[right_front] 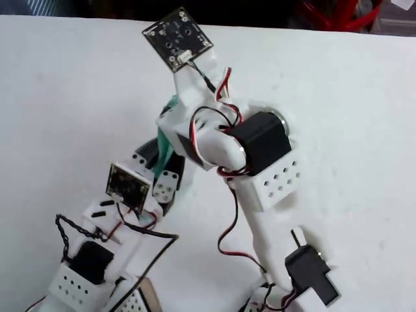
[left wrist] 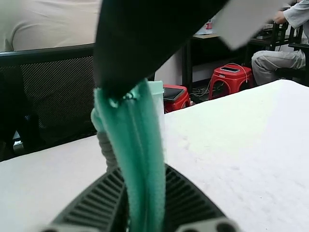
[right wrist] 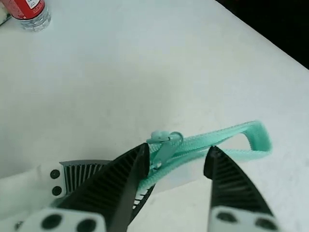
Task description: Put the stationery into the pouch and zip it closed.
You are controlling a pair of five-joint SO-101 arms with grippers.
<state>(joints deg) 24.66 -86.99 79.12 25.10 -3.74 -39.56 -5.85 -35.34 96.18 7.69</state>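
Two grippers: both are at the pouch, which lies between the arms near the middle of the white surface.
Pouch: its mint-green zip edge shows, ending in a small end loop; the body beneath is hard to make out.
Left gripper: pinched on the zip tape, ribbed pad under it and dark finger on top.
Right gripper: fingers spread, straddling the tape, with one tip touching the zip pull.
Handling: judged light, soft and floppy; the tape would likely buckle unless held taut.
Where to hold: the zip pull, across its flat faces; it looks small and smooth, so a shallow pinch may slip.
Anchor: the left gripper's hold on the tape should give the counter-pull.
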